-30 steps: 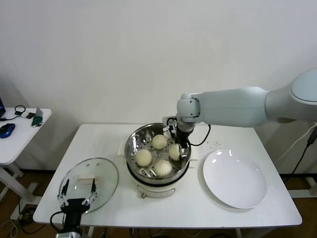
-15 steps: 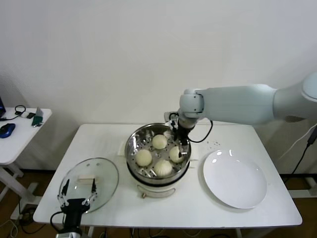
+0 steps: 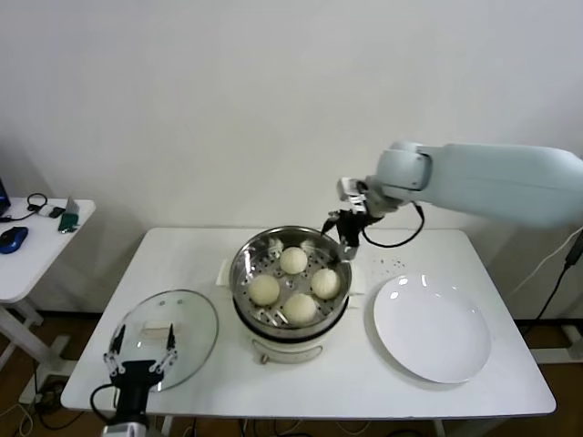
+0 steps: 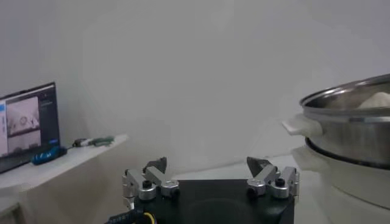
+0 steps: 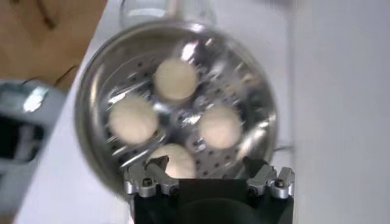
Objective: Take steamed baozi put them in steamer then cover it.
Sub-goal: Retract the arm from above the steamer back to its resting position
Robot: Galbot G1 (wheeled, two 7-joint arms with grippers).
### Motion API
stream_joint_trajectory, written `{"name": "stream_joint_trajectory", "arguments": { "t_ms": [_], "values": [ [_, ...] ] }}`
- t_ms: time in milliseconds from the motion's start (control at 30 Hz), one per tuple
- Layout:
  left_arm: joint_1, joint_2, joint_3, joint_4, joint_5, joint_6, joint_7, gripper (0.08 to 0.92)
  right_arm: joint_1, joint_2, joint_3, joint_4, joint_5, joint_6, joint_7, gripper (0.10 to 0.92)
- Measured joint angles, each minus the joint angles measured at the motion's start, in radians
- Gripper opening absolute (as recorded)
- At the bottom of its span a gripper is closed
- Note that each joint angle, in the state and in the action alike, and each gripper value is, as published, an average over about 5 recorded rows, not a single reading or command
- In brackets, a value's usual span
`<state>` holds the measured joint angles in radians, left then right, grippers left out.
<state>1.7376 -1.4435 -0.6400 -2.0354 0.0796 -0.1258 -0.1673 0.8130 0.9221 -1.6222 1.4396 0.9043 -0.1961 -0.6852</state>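
Four baozi (image 3: 293,284) in steamer (image 3: 244,273), below the wide-spread, empty right hand (image 3: 347,236).

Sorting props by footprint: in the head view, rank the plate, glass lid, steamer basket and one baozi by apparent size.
1. Steamer and plate: look alike, not ranked.
2. Glass lid: slightly smaller, partly hidden by the left gripper.
3. Baozi: smallest.

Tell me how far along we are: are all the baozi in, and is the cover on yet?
Loading looks done: four baozi sit in the steamer, and the white plate is bare. The right hand is open, holds nothing and hangs above the steamer's far rim. Left to do: the cover lies on the table to the steamer's left, with the open left hand by its near edge.
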Motion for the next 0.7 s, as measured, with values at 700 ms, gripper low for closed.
{"name": "stream_joint_trajectory", "arguments": {
  "t_ms": [700],
  "values": [
    [0.018,-0.012,-0.002,-0.025,0.221,0.035,0.044,0.823,-1.043,-0.316,1.058,0.139,-0.124,0.325,0.585,0.823]
  ]
}}
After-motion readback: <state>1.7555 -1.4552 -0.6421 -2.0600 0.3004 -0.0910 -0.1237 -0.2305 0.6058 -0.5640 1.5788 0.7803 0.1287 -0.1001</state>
